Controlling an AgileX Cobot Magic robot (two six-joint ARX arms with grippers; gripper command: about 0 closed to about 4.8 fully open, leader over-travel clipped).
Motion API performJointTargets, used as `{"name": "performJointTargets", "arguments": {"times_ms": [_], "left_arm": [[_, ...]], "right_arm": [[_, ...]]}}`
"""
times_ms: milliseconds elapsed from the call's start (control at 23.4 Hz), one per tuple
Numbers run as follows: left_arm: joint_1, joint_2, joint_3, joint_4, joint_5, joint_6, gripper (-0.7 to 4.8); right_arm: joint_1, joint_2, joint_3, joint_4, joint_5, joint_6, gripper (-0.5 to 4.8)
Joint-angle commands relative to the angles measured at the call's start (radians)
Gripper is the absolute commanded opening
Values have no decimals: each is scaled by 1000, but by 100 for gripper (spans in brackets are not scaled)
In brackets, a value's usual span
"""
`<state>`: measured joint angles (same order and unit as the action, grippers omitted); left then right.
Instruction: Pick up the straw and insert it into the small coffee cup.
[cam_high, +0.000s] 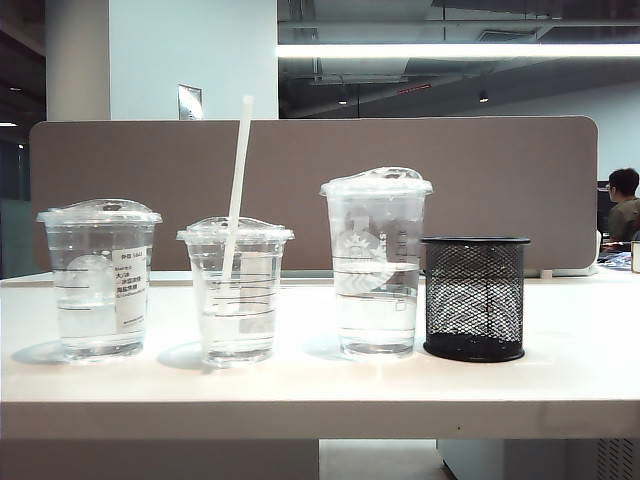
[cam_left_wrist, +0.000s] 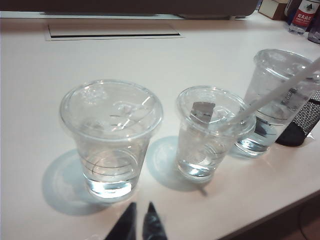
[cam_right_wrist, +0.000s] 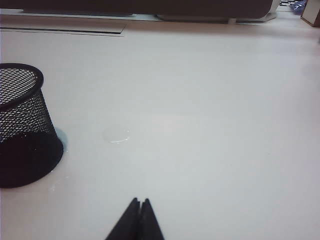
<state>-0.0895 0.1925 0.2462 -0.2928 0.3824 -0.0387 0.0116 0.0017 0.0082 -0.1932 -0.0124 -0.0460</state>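
From where I stand the desk (cam_high: 300, 390) carries a row. Furthest left is the mid-height cup (cam_high: 99, 280) with the text label, lid on, water in the bottom. Next to it, apart but near, is the small coffee cup (cam_high: 236, 292), and the straw (cam_high: 238, 170) already stands in it, through the domed lid, leaning a little and rising well above every cup. Then comes the tallest cup (cam_high: 376, 265) with the round logo, and just beside that the black mesh holder (cam_high: 474, 297).

Neither arm shows from the front. The left gripper (cam_left_wrist: 139, 222) hangs low near the desk edge in front of the mid-height cup (cam_left_wrist: 111, 137); its jaws look nearly together with a thin gap at the tips and nothing between them. The right gripper (cam_right_wrist: 139, 220) hovers over bare desk to the side of the mesh holder (cam_right_wrist: 22, 125), jaws pressed shut and empty.

The job looks done to me, so the risk is disturbance. The straw (cam_left_wrist: 272, 95) is long, so a brush from an arm could lever the light small coffee cup (cam_left_wrist: 212, 132) over and spill its water. The left gripper is closest to the cups; a forward sweep would strike the mid-height cup first and push it into its neighbour.
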Motion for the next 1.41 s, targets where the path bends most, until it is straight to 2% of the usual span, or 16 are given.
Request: {"name": "performJointTargets", "arguments": {"times_ms": [43, 599, 642, 685, 771, 899, 1113, 1413], "left_arm": [[1, 0, 1, 10, 3, 1, 23], [1, -31, 0, -12, 2, 2, 23], [1, -50, -4, -11, -3, 35, 22], [2, -86, -21, -3, -18, 130, 23], [3, -149, -69, 41, -84, 181, 23], [3, -185, -135, 116, -172, 134, 23], [3, -185, -195, 115, -331, 89, 23], [25, -185, -237, 109, -345, 84, 23]], "right_arm": [[0, -1, -7, 11, -6, 1, 22], [1, -1, -7, 11, -6, 1, 22], [0, -1, -7, 11, -6, 1, 22], [1, -1, -7, 11, -6, 1, 22], [0, -1, -7, 11, -6, 1, 22], [0, -1, -7, 11, -6, 1, 22], [0, -1, -7, 11, -6, 1, 22], [0, -1, -7, 11, -6, 1, 22]]}}
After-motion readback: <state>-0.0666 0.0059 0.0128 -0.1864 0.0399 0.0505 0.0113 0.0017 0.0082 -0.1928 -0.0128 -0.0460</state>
